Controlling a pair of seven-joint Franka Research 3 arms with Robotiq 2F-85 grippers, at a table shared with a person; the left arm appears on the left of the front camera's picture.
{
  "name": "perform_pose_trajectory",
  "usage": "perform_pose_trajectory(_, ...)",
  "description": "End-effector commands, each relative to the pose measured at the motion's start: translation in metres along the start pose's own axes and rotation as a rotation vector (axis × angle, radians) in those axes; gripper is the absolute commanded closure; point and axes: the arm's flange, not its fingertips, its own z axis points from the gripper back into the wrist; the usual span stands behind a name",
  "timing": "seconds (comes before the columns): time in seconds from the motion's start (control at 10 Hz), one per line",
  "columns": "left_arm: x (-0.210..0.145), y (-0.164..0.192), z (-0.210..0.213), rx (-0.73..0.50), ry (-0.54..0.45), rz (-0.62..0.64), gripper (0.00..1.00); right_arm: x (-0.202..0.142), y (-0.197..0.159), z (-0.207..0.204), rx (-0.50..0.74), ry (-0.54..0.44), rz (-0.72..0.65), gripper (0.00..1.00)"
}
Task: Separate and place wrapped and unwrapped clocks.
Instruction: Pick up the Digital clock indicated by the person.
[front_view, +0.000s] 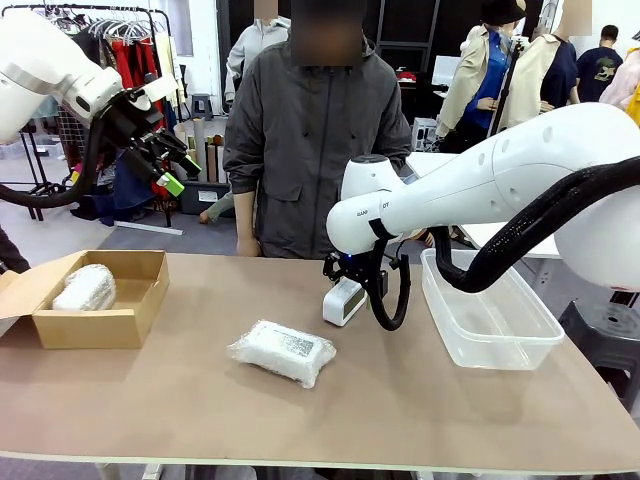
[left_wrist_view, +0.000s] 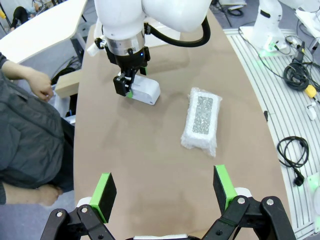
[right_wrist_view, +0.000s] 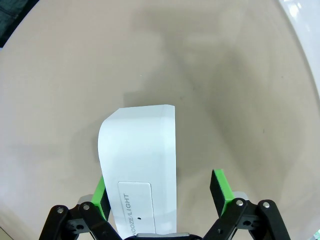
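Broadly, we see a plain brown table (front_view: 420, 410), smooth and matte, with a person (front_view: 310, 150) in a grey jacket standing at its far edge. Behind them the room looks like a shop floor, with a clothes rack (front_view: 120, 40) hung with garments at the back left. From the left wrist view we also notice grey flooring and loose black cables (left_wrist_view: 295, 150) beside the table.

At the table's left sits an open cardboard box (front_view: 100, 330) holding the rounder wrapped clock (front_view: 85, 288). The flat wrapped clock (front_view: 283, 350) lies on the bare surface near the middle, well apart from the box. A clear plastic tub (front_view: 500, 350) stands at the right.

The bare clock (front_view: 342, 302) rests on the table just left of the tub. The right gripper (front_view: 352, 285) is down over it with fingers spread wide, the clock between them; we see a gap at one pad and cannot tell whether the other touches. The left gripper (front_view: 178, 170) hangs high above the box side, fingers wide and holding nothing.
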Motion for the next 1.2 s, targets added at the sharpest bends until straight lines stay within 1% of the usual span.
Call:
perform_pose_trajectory(0.0,0.000,-0.001,0.001,-0.003,-0.007,-0.002,0.00,0.000,0.000,0.000,0.000,0.000,0.000,0.10)
perform_pose_trajectory(0.4,0.000,-0.001,0.001,-0.003,-0.007,-0.002,0.00,-0.001,-0.002,-0.001,0.003,0.008,0.009,0.89)
perform_pose_trajectory(0.5,0.000,-0.001,0.001,-0.003,-0.007,-0.002,0.00,0.000,-0.002,-0.001,0.005,0.010,0.007,1.00)
perform_pose_trajectory(0.8,0.000,-0.001,0.001,-0.003,-0.007,-0.002,0.00,0.000,-0.002,-0.001,0.004,0.010,0.006,1.00)
perform_pose_trajectory(0.9,0.000,-0.001,0.001,-0.003,-0.007,-0.002,0.00,-0.003,-0.002,0.001,-0.015,-0.027,0.006,1.00)
perform_pose_trajectory(1.1,0.000,-0.001,0.001,-0.003,-0.007,-0.002,0.00,-0.008,-0.002,0.010,-0.057,-0.025,-0.031,1.00)
